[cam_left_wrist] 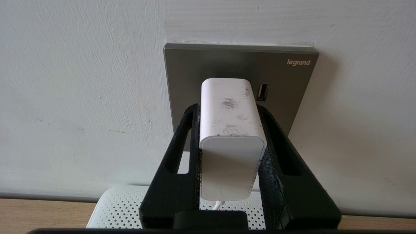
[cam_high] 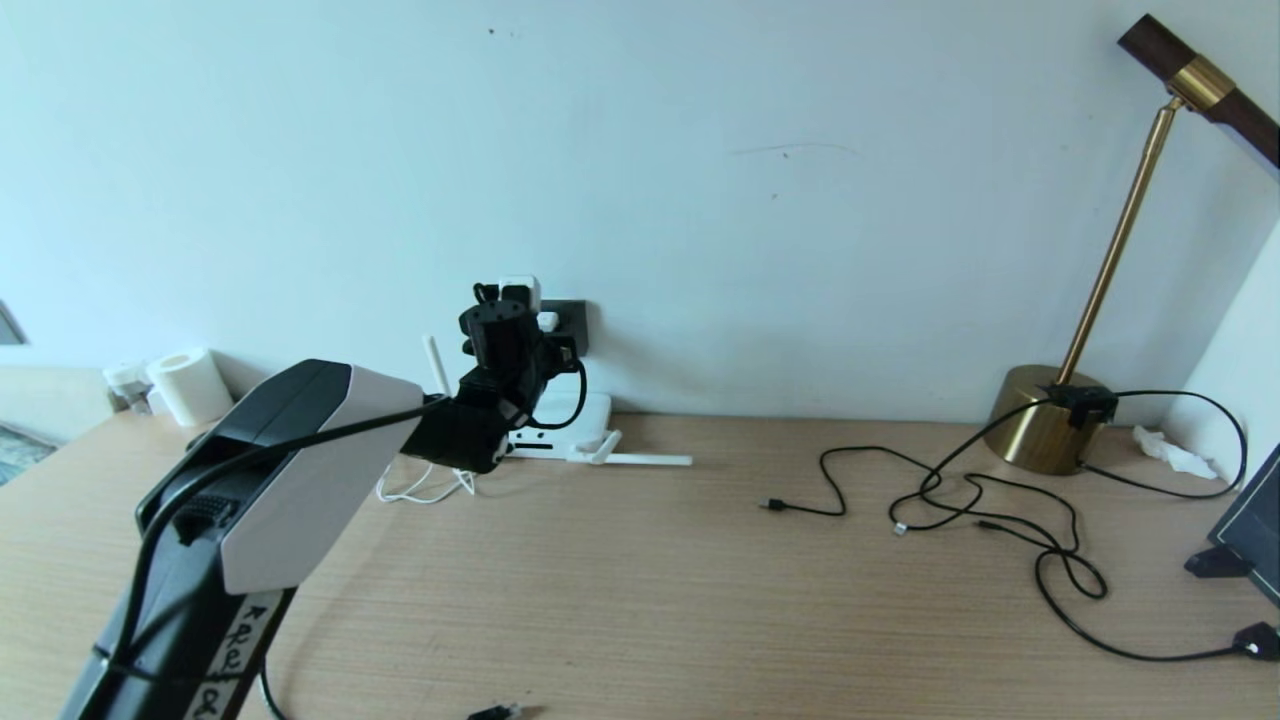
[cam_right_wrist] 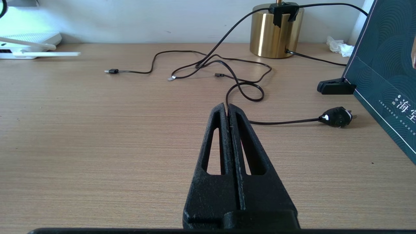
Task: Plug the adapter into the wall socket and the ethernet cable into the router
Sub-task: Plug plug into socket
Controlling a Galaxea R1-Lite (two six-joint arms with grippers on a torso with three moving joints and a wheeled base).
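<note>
My left gripper (cam_left_wrist: 229,109) is shut on the white adapter (cam_left_wrist: 230,130), one black finger on each side. The adapter's far end meets the dark-grey wall socket (cam_left_wrist: 240,61); the pins are hidden. Its thin white cord (cam_left_wrist: 218,204) hangs down toward the router (cam_left_wrist: 120,208) below. From the head, the left gripper (cam_high: 515,300) holds the adapter (cam_high: 521,290) at the wall socket (cam_high: 572,322), above the router (cam_high: 575,420). The ethernet cable's plug (cam_high: 495,712) lies at the table's near edge. My right gripper (cam_right_wrist: 227,107) hovers shut and empty over the table's right half.
Thin black cables (cam_high: 960,500) sprawl over the right of the table, ending in a small black plug (cam_right_wrist: 336,117). A brass lamp base (cam_high: 1040,420) stands at the back right, a dark box (cam_right_wrist: 383,74) at the far right. A paper roll (cam_high: 190,385) sits back left.
</note>
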